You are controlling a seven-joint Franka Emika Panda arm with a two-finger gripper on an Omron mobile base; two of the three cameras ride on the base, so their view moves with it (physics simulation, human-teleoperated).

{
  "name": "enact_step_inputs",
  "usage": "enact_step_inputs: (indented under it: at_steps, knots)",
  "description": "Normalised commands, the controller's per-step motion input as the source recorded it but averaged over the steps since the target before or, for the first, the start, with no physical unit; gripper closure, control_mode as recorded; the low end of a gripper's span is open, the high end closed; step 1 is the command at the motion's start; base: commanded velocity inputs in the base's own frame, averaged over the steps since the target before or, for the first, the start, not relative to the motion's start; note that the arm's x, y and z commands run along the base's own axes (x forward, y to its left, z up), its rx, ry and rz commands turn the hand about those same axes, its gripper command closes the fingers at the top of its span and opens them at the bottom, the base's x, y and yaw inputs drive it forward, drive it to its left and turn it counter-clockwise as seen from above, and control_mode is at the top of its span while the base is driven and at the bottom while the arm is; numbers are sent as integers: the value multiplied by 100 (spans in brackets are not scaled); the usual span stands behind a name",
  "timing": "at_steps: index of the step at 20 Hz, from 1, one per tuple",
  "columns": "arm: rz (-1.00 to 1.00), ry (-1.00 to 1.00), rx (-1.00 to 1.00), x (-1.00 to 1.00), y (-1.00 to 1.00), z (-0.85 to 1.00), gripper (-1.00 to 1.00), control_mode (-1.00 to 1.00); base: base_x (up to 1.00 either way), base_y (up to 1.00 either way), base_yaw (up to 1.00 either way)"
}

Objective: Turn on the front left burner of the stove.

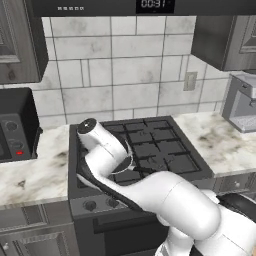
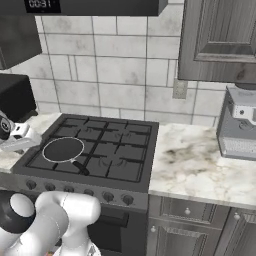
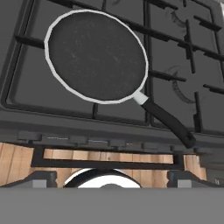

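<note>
Hand view looks straight down on the frying pan (image 3: 96, 57), which sits on the front left burner (image 3: 52, 94) of the stove (image 3: 175, 52), handle toward the near right. My hand (image 3: 107, 179) hovers above the stove's near edge, the burner just beyond it; its tips stand well apart, holding nothing. I judge it's lining up for the knobs (image 2: 107, 196).
</note>
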Motion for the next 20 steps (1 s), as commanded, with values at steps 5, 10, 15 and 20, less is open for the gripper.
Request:
enact_step_inputs:
  at_steps: [5, 10, 15, 20]
  knots:
    - [0, -10, -3, -17, 63, -54, -100, -100, 0, 0, 0]
    - [0, -1, -8, -1, 30, -27, -100, -100, 0, 0, 0]
    - [1, -12, -6, -11, 28, -40, -100, -100, 0, 0, 0]
    - [0, -27, 0, 0, 34, -60, -100, -100, 0, 0, 0]
